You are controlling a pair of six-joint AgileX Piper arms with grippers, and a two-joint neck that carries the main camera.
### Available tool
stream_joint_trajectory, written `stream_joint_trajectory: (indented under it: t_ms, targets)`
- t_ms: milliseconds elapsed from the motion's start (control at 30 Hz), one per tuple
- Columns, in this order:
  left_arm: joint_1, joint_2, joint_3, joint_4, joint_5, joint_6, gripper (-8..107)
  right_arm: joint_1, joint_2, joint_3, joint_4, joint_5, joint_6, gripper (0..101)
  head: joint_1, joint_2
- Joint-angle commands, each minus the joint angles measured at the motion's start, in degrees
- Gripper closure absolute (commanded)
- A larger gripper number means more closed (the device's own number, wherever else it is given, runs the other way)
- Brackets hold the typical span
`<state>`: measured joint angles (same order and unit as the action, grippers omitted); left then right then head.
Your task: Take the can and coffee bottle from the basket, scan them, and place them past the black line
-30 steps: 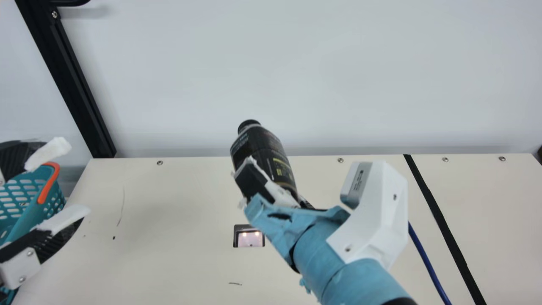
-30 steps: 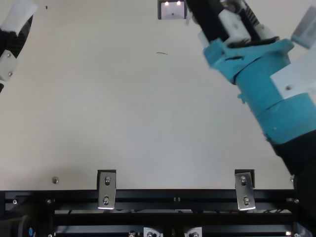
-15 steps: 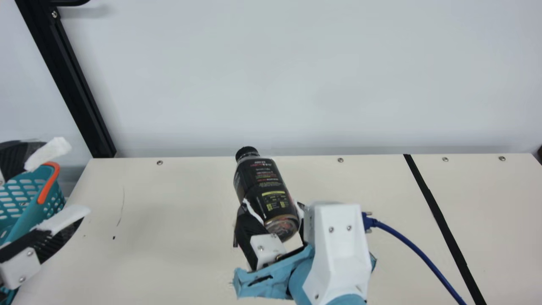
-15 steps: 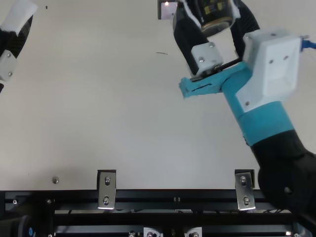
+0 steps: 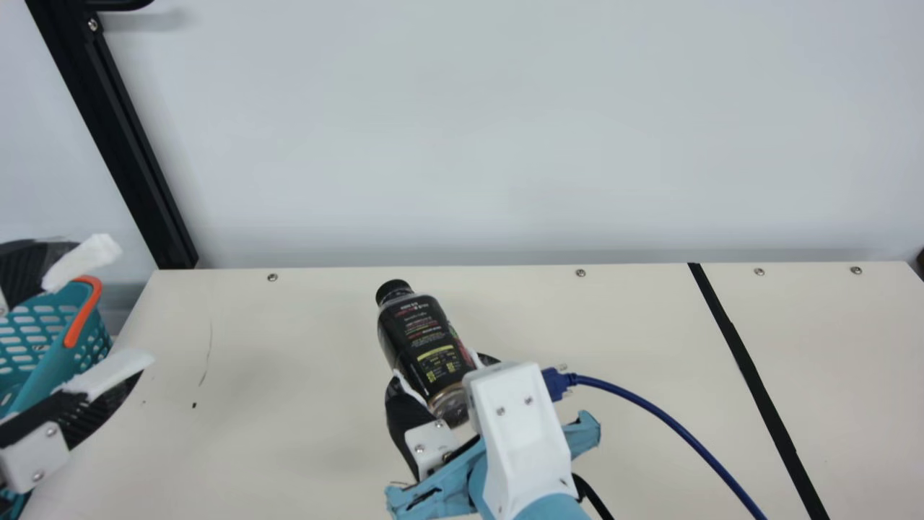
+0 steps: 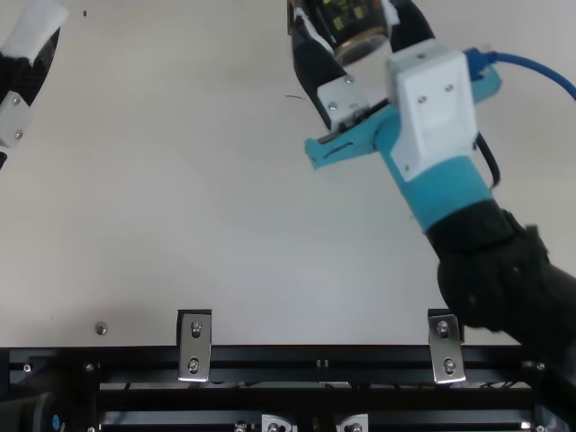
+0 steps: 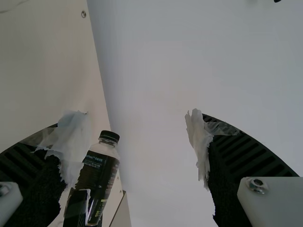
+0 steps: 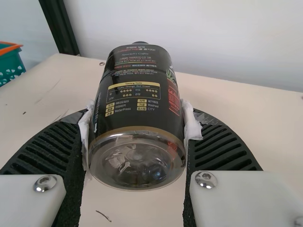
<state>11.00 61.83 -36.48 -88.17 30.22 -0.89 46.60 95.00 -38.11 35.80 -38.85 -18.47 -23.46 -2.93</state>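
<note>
My right gripper [image 5: 439, 386] is closed around the black coffee bottle [image 5: 422, 343], which hangs tilted above the table's middle, cap away from the gripper. In the right wrist view the coffee bottle [image 8: 137, 94] sits between both pads of my right gripper [image 8: 137, 125], its clear base facing the camera. At the main view's left edge my left gripper [image 5: 108, 310] stands open beside the teal basket [image 5: 43, 332]. The left wrist view shows nothing between the fingers of my left gripper [image 7: 137, 127]. The scanner is hidden behind the right gripper and bottle.
The black line [image 5: 754, 383] runs along the right part of the cream table [image 5: 289, 404]. A blue cable [image 5: 671, 419] trails from the right wrist over the table. A black post [image 5: 123, 144] rises at the back left.
My right arm has swung left and lower, its wrist turning so that the bottle's printed side and base now show. The left gripper has kept still.
</note>
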Motion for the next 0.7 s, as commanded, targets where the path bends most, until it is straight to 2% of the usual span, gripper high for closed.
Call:
stream_joint_trajectory:
  t_ms: [0, 333, 667]
  targets:
    - [0.00, 0.00, 0.00, 0.00, 0.00, 0.00, 9, -0.70, 2.13, -1.02, -1.94, -0.20, 0.35, 101, -1.52, -0.10]
    - [0.00, 0.00, 0.00, 0.00, 0.00, 0.00, 9, -3.78, 9.03, -6.78, -5.30, -0.24, -0.42, 101, -1.52, -0.10]
    - [0.00, 0.00, 0.00, 0.00, 0.00, 0.00, 9, -6.72, 14.03, -10.38, -3.15, -1.04, -3.32, 101, -1.52, -0.10]
